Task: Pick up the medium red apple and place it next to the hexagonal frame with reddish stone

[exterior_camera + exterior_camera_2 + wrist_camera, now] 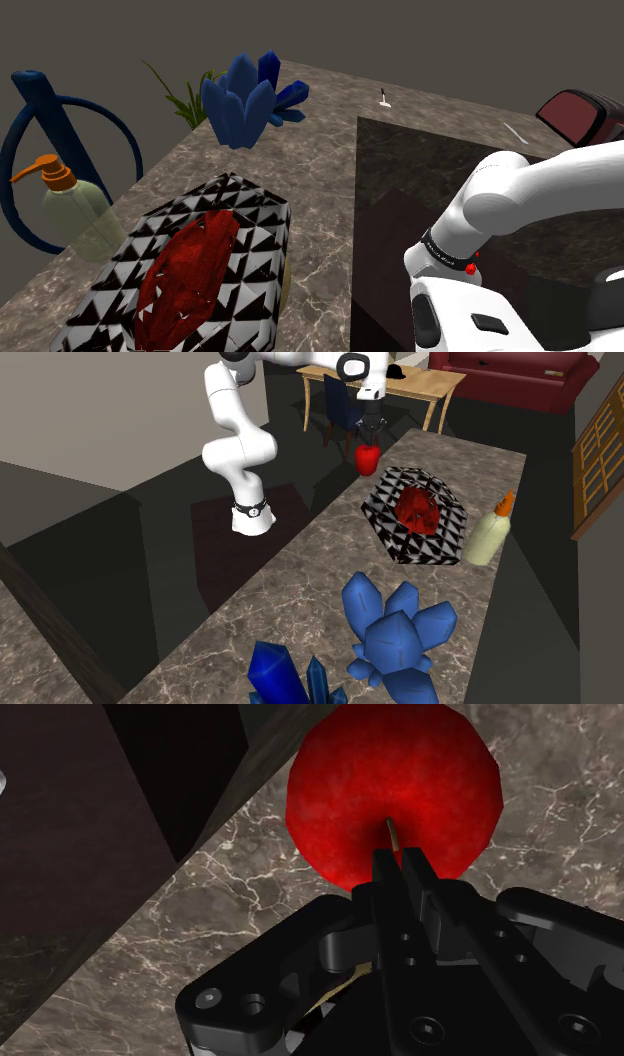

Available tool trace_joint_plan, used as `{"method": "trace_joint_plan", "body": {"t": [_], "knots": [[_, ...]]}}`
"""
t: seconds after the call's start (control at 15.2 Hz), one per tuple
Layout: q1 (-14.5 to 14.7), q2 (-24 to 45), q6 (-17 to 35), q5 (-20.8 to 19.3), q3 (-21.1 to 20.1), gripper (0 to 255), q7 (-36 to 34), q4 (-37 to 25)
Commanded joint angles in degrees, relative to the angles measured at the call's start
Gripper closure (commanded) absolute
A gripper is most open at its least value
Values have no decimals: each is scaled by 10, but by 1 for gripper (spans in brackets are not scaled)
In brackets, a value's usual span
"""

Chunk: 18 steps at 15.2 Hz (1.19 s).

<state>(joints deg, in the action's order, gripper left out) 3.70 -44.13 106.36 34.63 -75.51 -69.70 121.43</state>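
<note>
a: the apple (395, 789), what's it like?
b: round, deep red, mottled, thin stem. hand (400, 864) pinched almost closed on that stem, at eleven o'clock of the hexagonal frame (442, 535), near the bench (300, 582) edge.

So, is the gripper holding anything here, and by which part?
Yes: the gripper is shut on the red apple, pinching its thin stem at the top, not its body.

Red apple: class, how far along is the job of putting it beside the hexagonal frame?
Done: the gripper is shut on the apple by its stem. In hand: the apple is held close to the hexagonal frame. Left: set it down on the counter beside the frame and release.
</note>
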Motion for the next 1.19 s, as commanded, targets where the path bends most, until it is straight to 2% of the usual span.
{"method": "trace_joint_plan", "body": {"t": [0.0,0.2,0.73,0.79,1.12], "knots": [[-1,-2,13,6,-9,255,1,11],[-6,-3,32,16,-26,255,3,24],[-6,-3,32,16,-26,255,3,24],[-6,-3,32,16,-26,0,3,24],[-6,-3,32,16,-26,0,3,24]]}}
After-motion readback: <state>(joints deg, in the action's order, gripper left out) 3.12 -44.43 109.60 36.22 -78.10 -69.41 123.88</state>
